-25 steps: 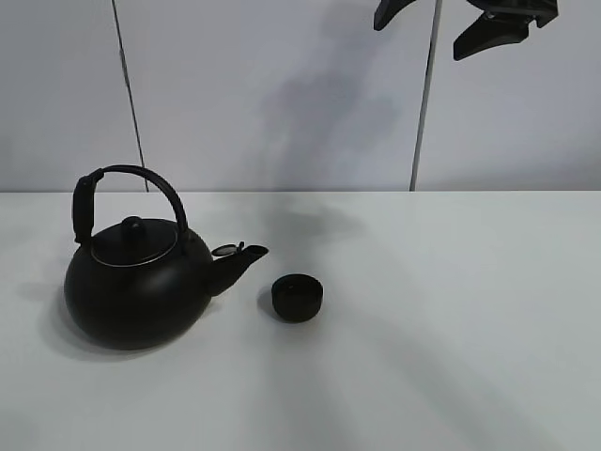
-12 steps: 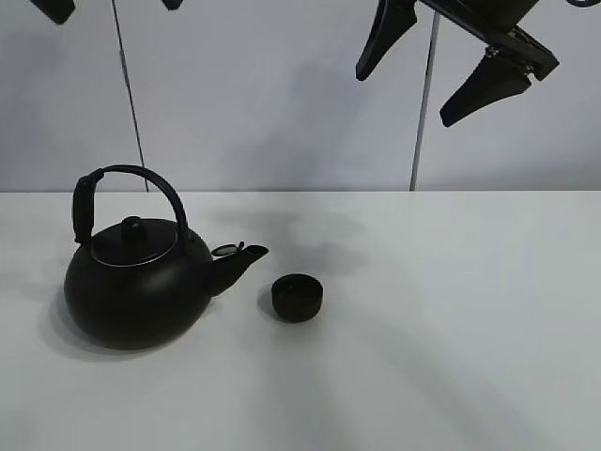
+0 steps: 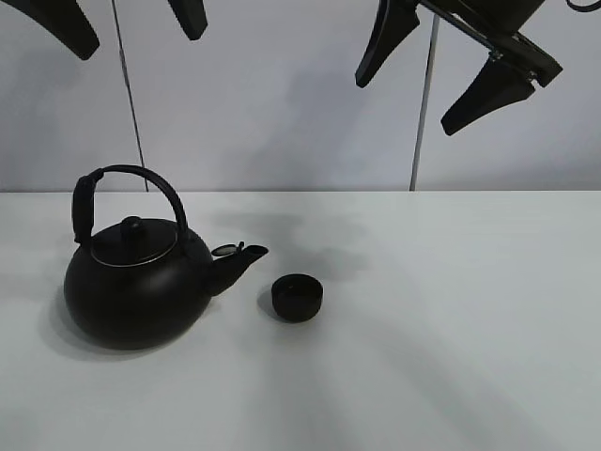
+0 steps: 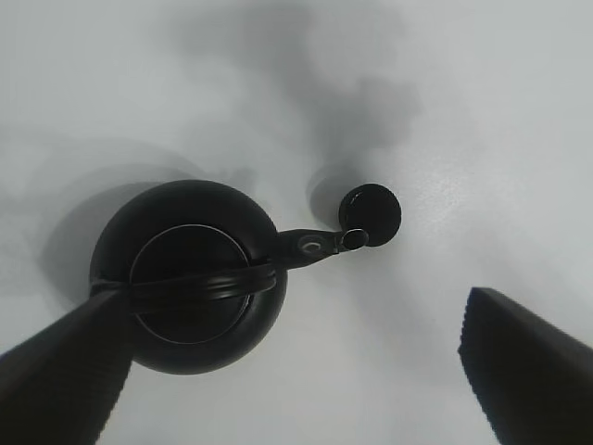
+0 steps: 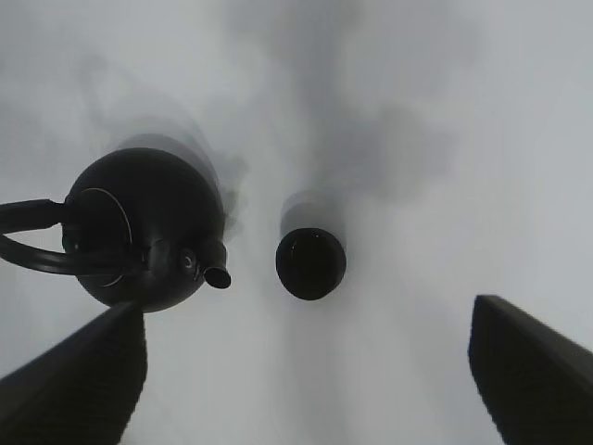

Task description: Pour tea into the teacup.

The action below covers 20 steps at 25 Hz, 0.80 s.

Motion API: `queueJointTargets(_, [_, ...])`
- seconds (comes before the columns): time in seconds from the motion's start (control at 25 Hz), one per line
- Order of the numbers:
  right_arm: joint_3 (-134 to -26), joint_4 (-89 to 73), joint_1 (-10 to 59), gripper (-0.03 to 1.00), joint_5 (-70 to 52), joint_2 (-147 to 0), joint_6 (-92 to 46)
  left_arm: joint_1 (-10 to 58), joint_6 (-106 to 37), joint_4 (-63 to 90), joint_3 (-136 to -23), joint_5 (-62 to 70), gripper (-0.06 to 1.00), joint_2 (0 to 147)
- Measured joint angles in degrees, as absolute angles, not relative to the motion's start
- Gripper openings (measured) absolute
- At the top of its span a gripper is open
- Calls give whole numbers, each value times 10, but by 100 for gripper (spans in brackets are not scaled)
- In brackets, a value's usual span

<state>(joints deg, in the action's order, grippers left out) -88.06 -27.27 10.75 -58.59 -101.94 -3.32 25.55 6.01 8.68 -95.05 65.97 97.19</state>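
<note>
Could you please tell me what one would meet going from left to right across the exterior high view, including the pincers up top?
Left pincer → kettle → teacup → right pincer.

The broad, smooth white table (image 3: pixel 451 357) carries two things. A large round matte-black kettle (image 3: pixel 139 287) with an arched black handle and a knobbed lid stands upright on it, far below the left gripper (image 3: pixel 131 19), whose two dark fingers hang spread wide apart above it. The kettle's short spout points toward a small, low, round matte-black teacup (image 3: pixel 298 297) without a handle, which sits upright just beside the spout tip, not touching it, below and to the left of the right gripper (image 3: pixel 441 70), also spread wide.
</note>
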Motion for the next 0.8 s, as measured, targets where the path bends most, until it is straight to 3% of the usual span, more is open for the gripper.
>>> queueJointTargets(0.8, [-881,-273,107,65,-581,-1019,-33,256,97,101,-951,644,69,972])
